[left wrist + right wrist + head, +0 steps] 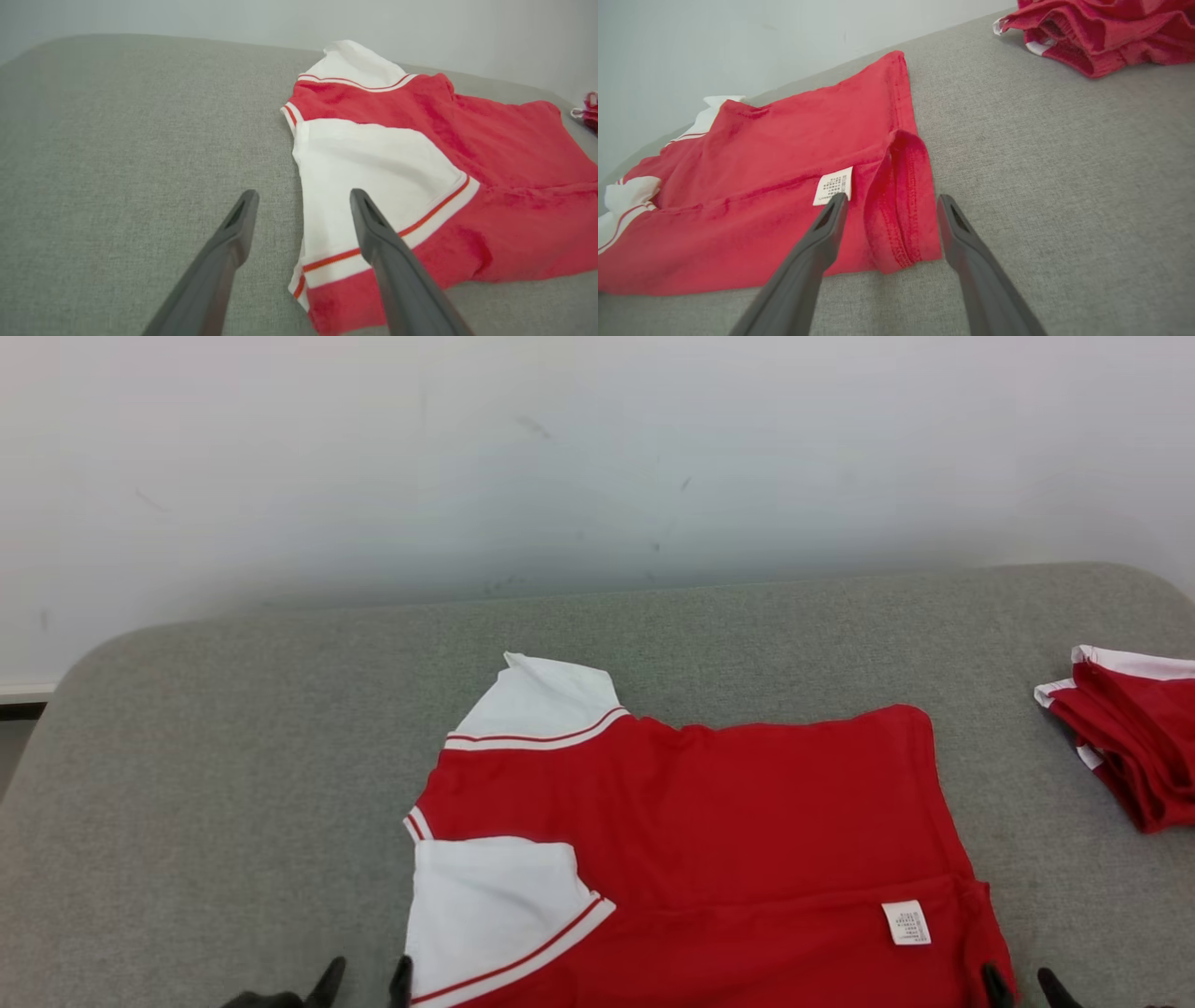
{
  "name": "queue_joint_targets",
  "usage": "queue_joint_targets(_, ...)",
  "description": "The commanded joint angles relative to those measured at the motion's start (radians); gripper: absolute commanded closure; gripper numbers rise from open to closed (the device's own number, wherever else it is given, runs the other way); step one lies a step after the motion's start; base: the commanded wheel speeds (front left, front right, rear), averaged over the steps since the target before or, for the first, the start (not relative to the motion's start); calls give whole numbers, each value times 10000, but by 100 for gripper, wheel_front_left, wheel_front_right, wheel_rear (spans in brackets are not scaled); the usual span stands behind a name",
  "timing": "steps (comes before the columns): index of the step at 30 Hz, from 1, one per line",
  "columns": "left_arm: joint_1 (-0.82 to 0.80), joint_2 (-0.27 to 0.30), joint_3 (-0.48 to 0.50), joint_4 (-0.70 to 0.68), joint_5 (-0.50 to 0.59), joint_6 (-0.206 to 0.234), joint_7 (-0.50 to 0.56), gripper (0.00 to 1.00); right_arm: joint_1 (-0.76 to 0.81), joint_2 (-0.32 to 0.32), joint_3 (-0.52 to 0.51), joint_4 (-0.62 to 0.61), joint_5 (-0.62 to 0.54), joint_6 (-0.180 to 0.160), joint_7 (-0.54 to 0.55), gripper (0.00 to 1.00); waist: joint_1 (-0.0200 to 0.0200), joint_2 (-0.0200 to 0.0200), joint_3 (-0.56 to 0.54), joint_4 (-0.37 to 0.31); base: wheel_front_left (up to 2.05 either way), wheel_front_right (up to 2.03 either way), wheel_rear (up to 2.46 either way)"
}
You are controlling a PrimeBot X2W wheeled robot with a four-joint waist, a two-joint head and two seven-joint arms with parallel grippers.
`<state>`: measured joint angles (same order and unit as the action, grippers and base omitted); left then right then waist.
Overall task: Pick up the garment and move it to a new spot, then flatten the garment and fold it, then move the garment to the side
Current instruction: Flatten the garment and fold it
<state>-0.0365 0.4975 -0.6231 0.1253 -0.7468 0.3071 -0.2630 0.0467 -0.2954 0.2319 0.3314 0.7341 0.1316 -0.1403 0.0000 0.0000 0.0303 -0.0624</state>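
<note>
The garment (709,821), a red shirt with white sleeves, lies partly folded on the grey table (233,784), a white label (906,922) facing up near its right end. My left gripper (367,982) is open at the bottom edge, straddling the near white sleeve's (364,172) left border. In the left wrist view my left gripper (303,198) has one finger over grey cloth and one over the sleeve. My right gripper (1023,985) is open at the shirt's near right corner. From the right wrist, my right gripper (889,201) frames the folded hem (901,205) with nothing held.
A second bundle of red and white clothing (1134,728) lies at the table's right edge, also seen as a red heap (1101,32) in the right wrist view. A pale wall (597,457) rises behind the table. Bare grey surface stretches left of the shirt.
</note>
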Motion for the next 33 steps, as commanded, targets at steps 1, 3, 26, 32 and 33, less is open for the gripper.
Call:
queue_joint_targets(1, 89, -80, 8, 66, 29, -24, -15, 0, 9, 16, -17, 77, -29, -19, 61, 0, 0, 0, -7, 4, 0, 0, 0)
queue_joint_targets(3, 71, -205, -109, 527, -80, -213, 41, 0, -117, 74, 35, 304, -161, -19, 253, 0, 0, 0, -29, 5, 0, 0, 0)
queue_joint_targets(26, -641, -560, -818, 1879, -701, -1027, 1742, 100, -1245, 451, 619, 1777, -394, -19, 1004, 100, 0, 0, 212, -80, 0, 0, 0)
queue_joint_targets(32, -608, -104, -647, 1018, -790, -830, 2052, 100, -1099, 54, 436, 1231, 307, -19, 1082, 100, 0, 0, 74, 25, 0, 0, 0)
queue_joint_targets(33, -570, 12, -622, 846, -813, -785, 2171, 100, -1042, -65, 411, 1086, 398, -19, 1178, 100, 0, 0, 55, 42, 0, 0, 0)
